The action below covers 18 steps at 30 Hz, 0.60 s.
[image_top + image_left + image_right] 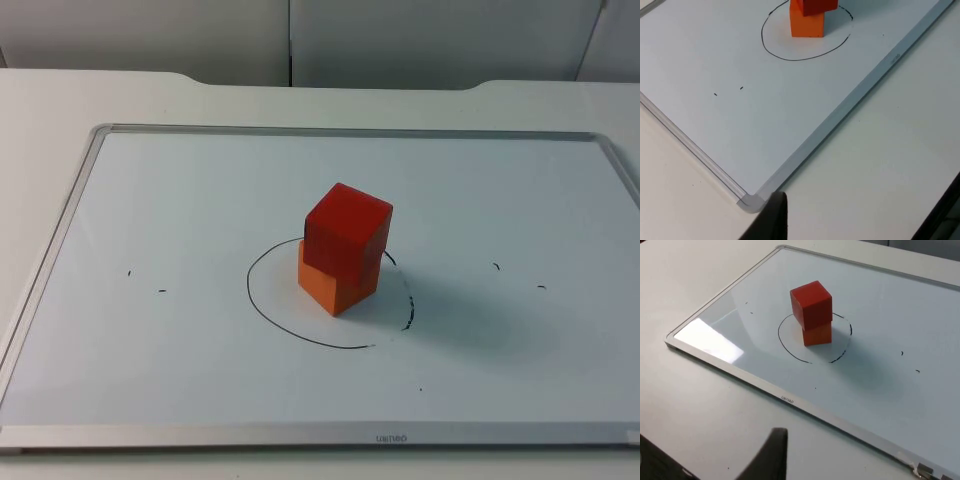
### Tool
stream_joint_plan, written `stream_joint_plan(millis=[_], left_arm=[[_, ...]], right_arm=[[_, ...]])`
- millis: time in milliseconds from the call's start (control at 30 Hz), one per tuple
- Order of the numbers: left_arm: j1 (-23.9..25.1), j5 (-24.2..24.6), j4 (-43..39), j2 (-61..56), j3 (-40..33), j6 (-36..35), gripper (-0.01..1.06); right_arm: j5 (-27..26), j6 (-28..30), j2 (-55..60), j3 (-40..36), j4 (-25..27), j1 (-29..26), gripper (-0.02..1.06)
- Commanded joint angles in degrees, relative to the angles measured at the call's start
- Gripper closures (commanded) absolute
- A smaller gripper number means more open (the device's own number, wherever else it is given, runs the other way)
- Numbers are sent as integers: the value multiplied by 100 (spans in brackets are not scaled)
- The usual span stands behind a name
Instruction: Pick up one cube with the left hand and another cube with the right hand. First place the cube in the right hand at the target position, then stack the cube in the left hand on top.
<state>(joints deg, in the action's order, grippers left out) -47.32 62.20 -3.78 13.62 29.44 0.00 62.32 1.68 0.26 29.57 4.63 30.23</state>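
Fingertip of the left gripper sits over the bare table, just off a corner of the whiteboard; can't tell if it's open or closed. Same deal with the right gripper, parked over the table beside the whiteboard's long edge, finger state not readable either. Both are well away from the cubes. Out on the board, the red cube rests on top of the orange cube, twisted a bit relative to it, and the stack stands inside the hand-drawn black circle.
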Motion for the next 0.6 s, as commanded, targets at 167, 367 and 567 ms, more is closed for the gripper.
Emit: stream_joint_plan(millis=[167, 367, 567], left_arm=[[450, -43, 24, -66, -3, 0, 0], [1212, -43, 24, -291, -3, 0, 0], [1956, -43, 24, -745, -3, 0, 0]], right_arm=[[-43, -14, -26, -42, 21, -535, 0], [-53, -14, -26, -42, 21, -1377, 0], [-53, -14, -26, -42, 21, -2004, 0]])
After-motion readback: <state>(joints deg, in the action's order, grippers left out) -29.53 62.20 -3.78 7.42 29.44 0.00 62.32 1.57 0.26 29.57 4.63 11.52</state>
